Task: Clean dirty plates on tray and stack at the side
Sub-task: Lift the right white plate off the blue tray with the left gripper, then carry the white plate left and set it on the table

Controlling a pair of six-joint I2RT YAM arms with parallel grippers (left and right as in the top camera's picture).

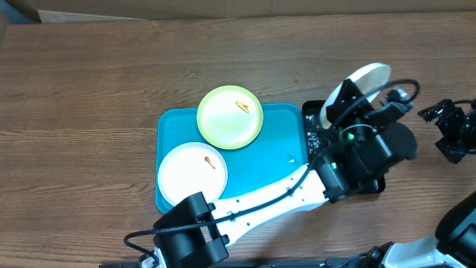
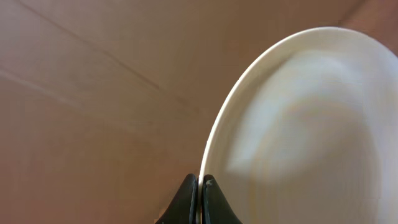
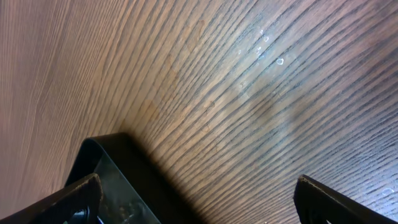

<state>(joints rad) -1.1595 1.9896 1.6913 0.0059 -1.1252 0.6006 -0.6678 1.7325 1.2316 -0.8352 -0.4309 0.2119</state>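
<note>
A pale yellow-green plate [image 1: 230, 117] with a small orange smear lies at the back of the turquoise tray [image 1: 282, 149]. At the tray's front left sits a white plate [image 1: 192, 174] with a red smear. My left gripper [image 1: 341, 103] reaches across to the right and holds another white plate [image 1: 366, 80] tilted on edge above the black tray [image 1: 313, 125]. In the left wrist view this gripper [image 2: 200, 186] is shut on the rim of that plate [image 2: 298, 124]. My right gripper [image 3: 199, 205] stands open over bare wood, with nothing between its fingers.
The narrow black tray [image 3: 121, 171] lies right of the turquoise tray, mostly hidden under my left arm, with shiny glints inside. My right gripper [image 1: 448, 126] hangs near the table's right edge. Bare wooden tabletop [image 1: 89, 89] spreads to the left and back.
</note>
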